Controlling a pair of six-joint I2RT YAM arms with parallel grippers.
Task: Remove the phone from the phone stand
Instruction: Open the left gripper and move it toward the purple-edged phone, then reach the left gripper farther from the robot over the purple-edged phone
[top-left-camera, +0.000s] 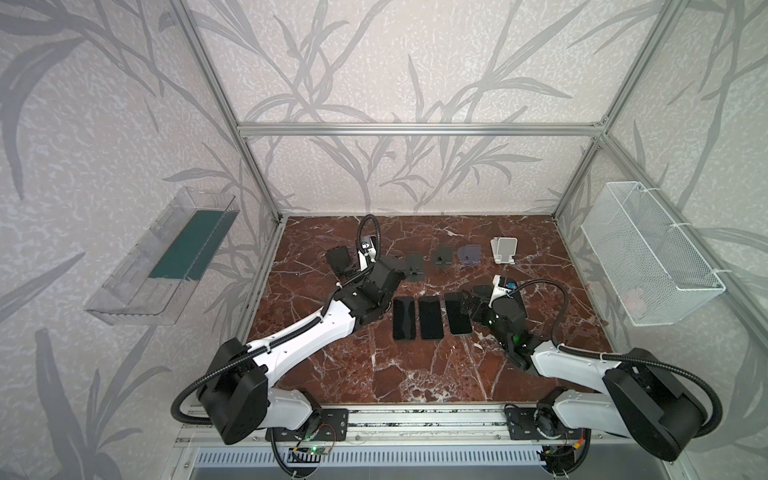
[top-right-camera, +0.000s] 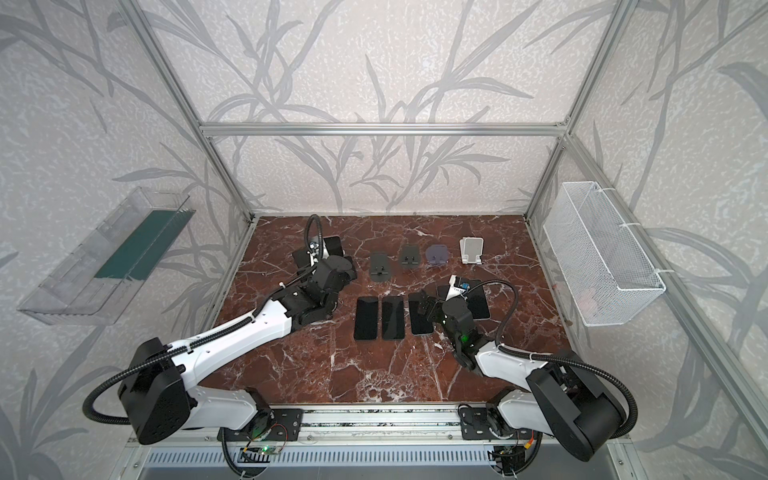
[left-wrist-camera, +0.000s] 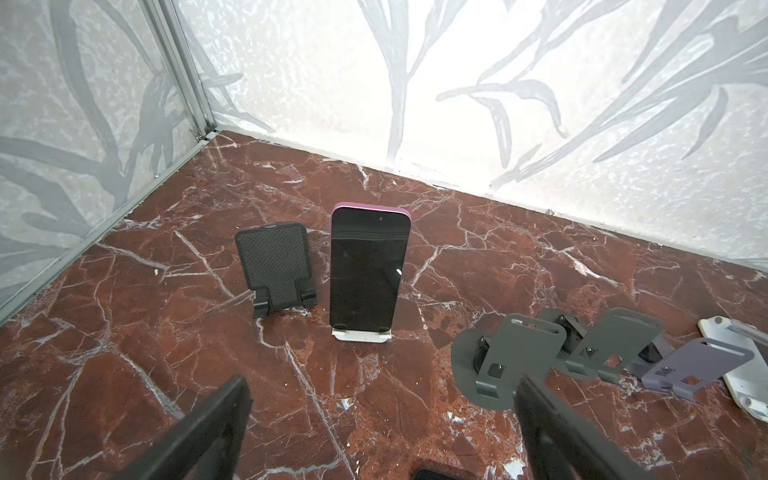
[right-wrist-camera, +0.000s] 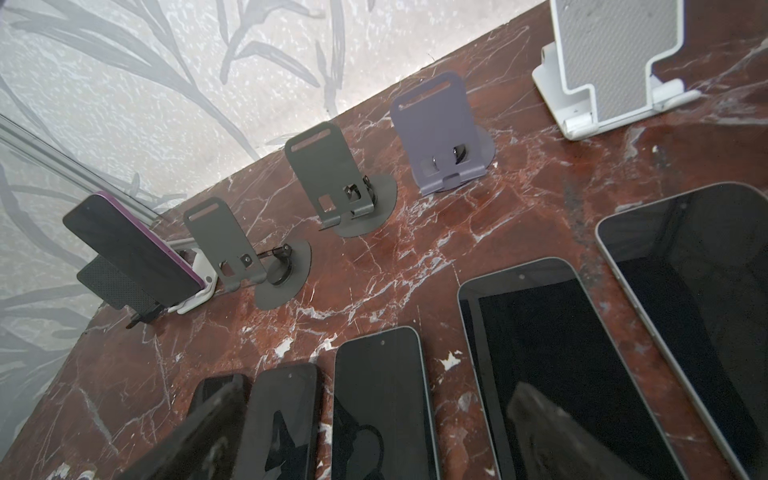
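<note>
The phone (left-wrist-camera: 368, 270) stood upright in its white stand (left-wrist-camera: 361, 336) on the bench (left-wrist-camera: 478, 266). A black stand (left-wrist-camera: 272, 266) stood just beside the phone, with grey stands (left-wrist-camera: 519, 357) near its other side. The left end effector (left-wrist-camera: 380, 380), released and wide, faced the phone across bare bench. The right end effector (right-wrist-camera: 378, 386), also released, hung over flat phones (right-wrist-camera: 552, 374) well apart from it.

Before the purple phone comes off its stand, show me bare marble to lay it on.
Widest: the marble between the row of flat phones and the front rail. A smaller one lies right of the empty white stand, toward the mesh basket. Crowded: the back line of stands and the phone row.
</note>
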